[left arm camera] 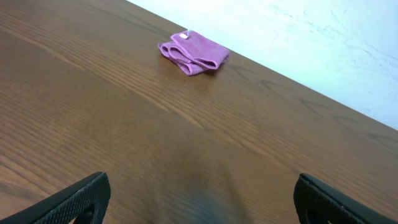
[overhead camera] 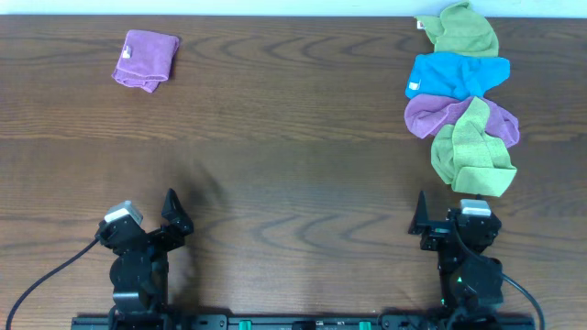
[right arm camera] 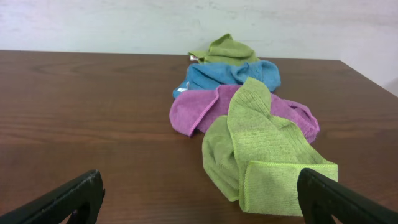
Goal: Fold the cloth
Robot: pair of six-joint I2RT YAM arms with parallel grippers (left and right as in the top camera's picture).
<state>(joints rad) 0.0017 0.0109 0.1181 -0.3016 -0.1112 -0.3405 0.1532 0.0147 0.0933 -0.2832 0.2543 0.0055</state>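
A folded purple cloth (overhead camera: 147,60) lies at the far left of the table; it also shows in the left wrist view (left arm camera: 194,53). At the far right is a heap of cloths: a green one (overhead camera: 473,151) nearest me, a purple one (overhead camera: 438,114), a blue one (overhead camera: 457,75) and another green one (overhead camera: 466,29). In the right wrist view the near green cloth (right arm camera: 264,152) lies just ahead of the fingers. My left gripper (overhead camera: 174,218) is open and empty near the front edge. My right gripper (overhead camera: 438,223) is open and empty, just short of the green cloth.
The dark wooden table (overhead camera: 293,137) fills the view; a pale wall stands behind its far edge (left arm camera: 323,43). Cables run from the cameras on both grippers.
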